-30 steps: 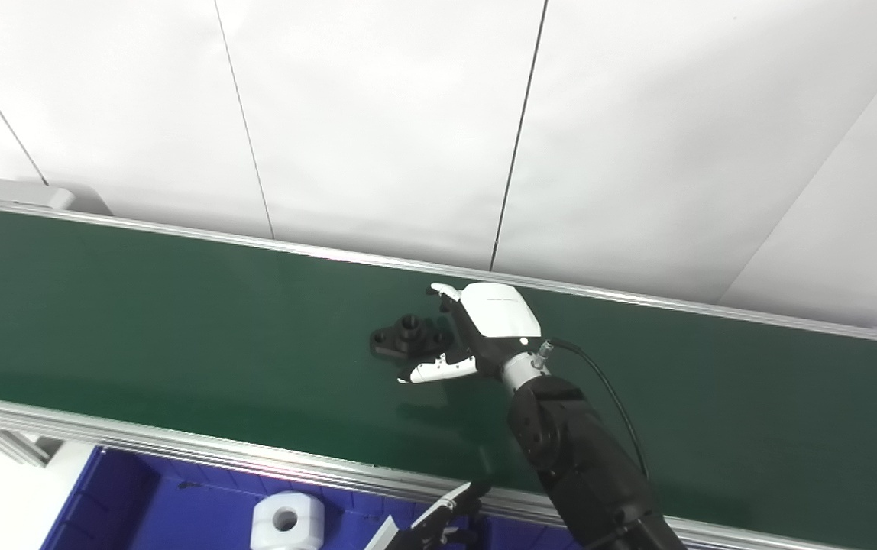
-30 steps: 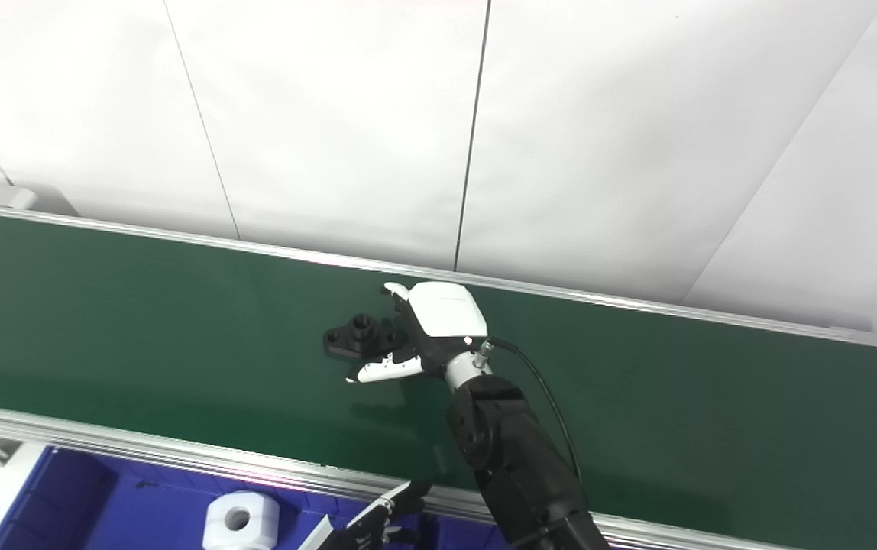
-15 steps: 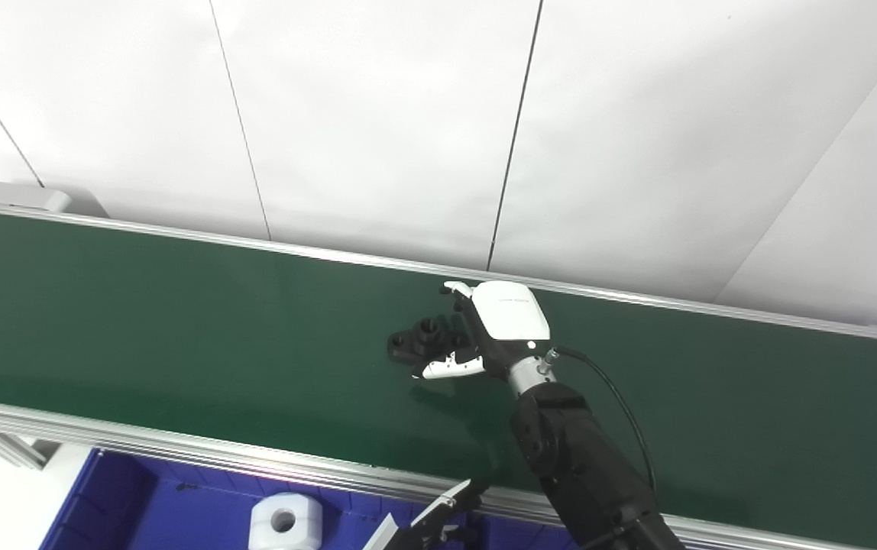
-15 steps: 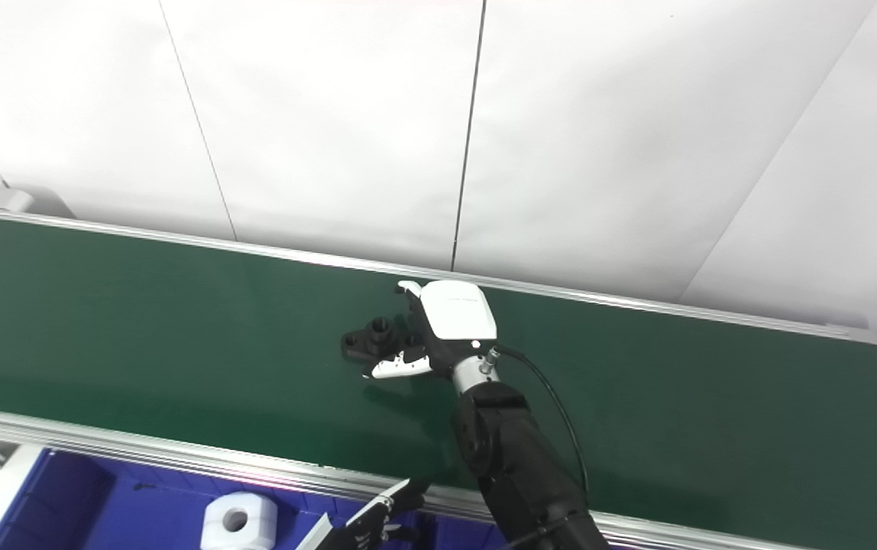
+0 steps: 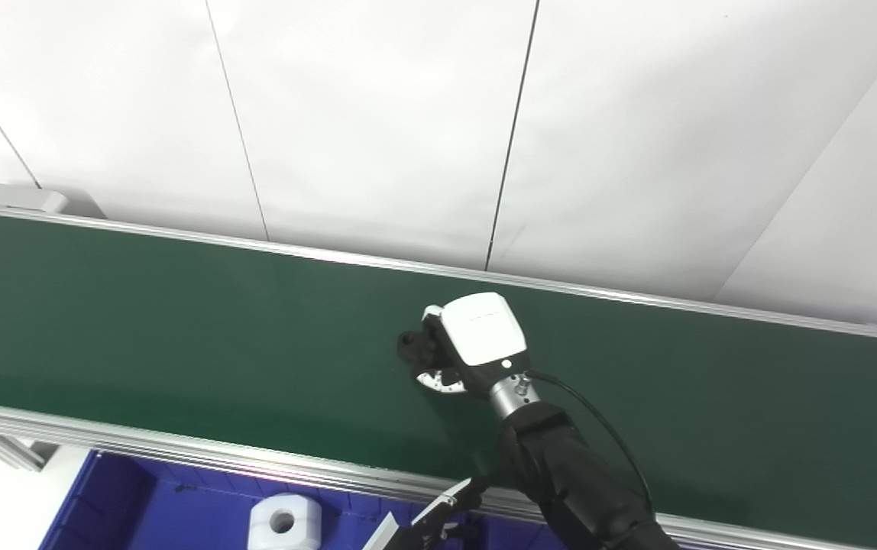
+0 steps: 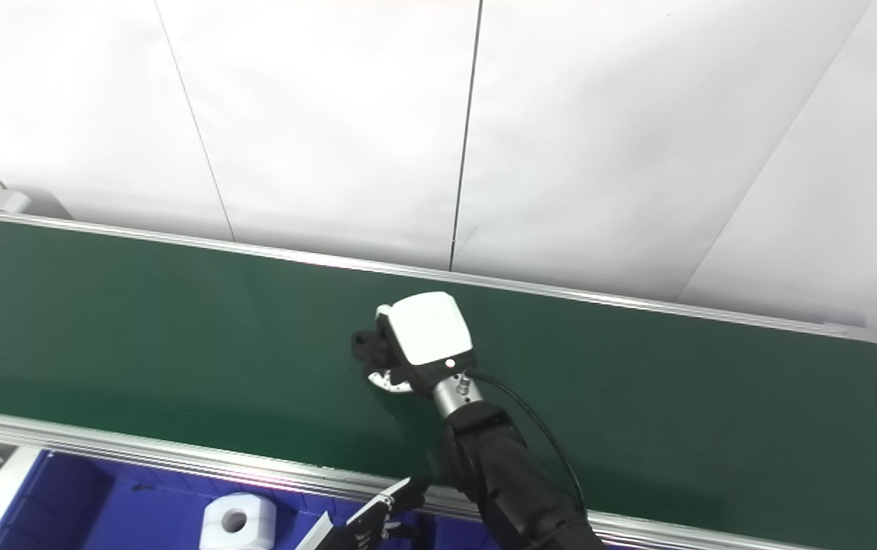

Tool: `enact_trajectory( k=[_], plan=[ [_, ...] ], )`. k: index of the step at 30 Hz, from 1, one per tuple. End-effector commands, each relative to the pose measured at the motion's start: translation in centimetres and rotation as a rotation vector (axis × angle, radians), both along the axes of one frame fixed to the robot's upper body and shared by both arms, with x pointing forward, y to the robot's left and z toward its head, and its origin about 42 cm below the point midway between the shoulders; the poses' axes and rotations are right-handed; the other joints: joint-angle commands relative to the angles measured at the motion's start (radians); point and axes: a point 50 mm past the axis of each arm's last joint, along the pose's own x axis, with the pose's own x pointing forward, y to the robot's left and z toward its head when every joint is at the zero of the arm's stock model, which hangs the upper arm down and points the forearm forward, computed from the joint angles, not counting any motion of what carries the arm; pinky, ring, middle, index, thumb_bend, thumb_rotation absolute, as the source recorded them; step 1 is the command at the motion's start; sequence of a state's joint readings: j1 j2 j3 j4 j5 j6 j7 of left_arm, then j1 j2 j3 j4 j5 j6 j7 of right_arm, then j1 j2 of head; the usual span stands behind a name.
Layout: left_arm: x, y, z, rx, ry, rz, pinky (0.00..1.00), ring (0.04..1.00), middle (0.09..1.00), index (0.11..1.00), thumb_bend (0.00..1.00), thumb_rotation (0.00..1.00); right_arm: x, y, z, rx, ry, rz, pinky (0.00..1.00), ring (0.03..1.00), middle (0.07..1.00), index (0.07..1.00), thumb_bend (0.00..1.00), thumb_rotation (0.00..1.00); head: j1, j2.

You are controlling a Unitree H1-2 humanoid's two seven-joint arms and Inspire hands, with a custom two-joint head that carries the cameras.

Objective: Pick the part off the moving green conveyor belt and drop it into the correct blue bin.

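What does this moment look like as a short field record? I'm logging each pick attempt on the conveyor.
belt: green conveyor belt, otherwise bare
part: black part, mostly hidden under the hand
right hand: right hand closed around the part, on the belt
left hand: left hand low at the frame edge, state unclear
bin: blue bin holding a white block

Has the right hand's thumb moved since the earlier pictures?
Yes. The right hand has closed: its thumb, earlier stretched out over the belt, now curls under the black part.

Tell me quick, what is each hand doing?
Right hand: closed on the black part on the belt.
Left hand: only its tip shows at the bottom edge; cannot tell.
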State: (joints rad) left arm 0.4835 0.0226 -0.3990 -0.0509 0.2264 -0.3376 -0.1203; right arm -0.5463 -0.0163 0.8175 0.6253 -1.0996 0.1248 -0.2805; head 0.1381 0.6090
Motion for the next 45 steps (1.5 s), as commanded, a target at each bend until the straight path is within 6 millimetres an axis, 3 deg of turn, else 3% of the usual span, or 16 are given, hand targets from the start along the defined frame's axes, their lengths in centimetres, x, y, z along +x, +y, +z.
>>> enact_trajectory(
  k=[1,6,7,9,20,33,40,45],
  plan=[
    [-0.2,-0.7,0.8,-0.019,-0.022,-0.002,0.8,0.921,0.943,0.916,0.84,0.68,-2.5,-0.6,-3.8,-0.102,0.137,0.03,0.09,0.142,0.469,0.485,0.53,0.0,0.001,0.001],
    [-0.3,-0.6,0.9,-0.015,-0.024,0.001,0.81,0.923,0.94,0.91,0.84,0.66,-3.2,-0.7,-4.7,-0.135,0.177,0.018,0.08,0.128,0.469,0.483,0.53,0.0,0.005,0.005],
    [-0.3,-0.6,0.9,-0.013,-0.025,-0.001,0.81,0.923,0.942,0.914,0.84,0.66,-3.3,-0.6,-4.8,-0.138,0.182,0.015,0.07,0.128,0.317,0.484,0.53,0.08,0.005,0.005],
    [-0.3,-0.5,1.0,-0.012,-0.019,-0.002,0.81,0.924,0.942,0.914,0.84,0.66,-3.5,-0.6,-5.0,-0.143,0.192,0.013,0.08,0.136,0.243,0.484,0.52,0.13,0.003,0.007],
    [-0.5,-0.2,1.2,-0.018,-0.015,0.006,0.81,0.918,0.938,0.913,0.85,0.63,-3.5,-1.2,-4.6,-0.098,0.241,-0.022,0.1,0.155,0.234,0.482,0.51,0.12,-0.01,0.017],
    [-0.3,0.4,1.4,-0.06,-0.008,0.022,0.83,0.929,0.933,0.91,0.87,0.6,-4.4,-4.5,3.0,0.143,0.121,-0.02,0.12,0.176,0.27,0.488,0.5,0.14,-0.116,0.055],
    [-0.1,1.4,2.0,-0.072,-0.006,0.029,0.89,0.954,0.946,0.923,0.86,0.62,-6.6,-8.5,7.0,0.194,0.094,-0.042,0.13,0.193,0.291,0.487,0.51,0.13,-0.219,0.103],
    [0.0,2.4,2.4,-0.078,-0.006,0.027,0.94,0.981,0.966,0.943,0.84,0.66,-9.3,-11.1,7.9,0.215,0.084,-0.068,0.15,0.216,0.331,0.488,0.51,0.14,-0.292,0.136]
  ],
)
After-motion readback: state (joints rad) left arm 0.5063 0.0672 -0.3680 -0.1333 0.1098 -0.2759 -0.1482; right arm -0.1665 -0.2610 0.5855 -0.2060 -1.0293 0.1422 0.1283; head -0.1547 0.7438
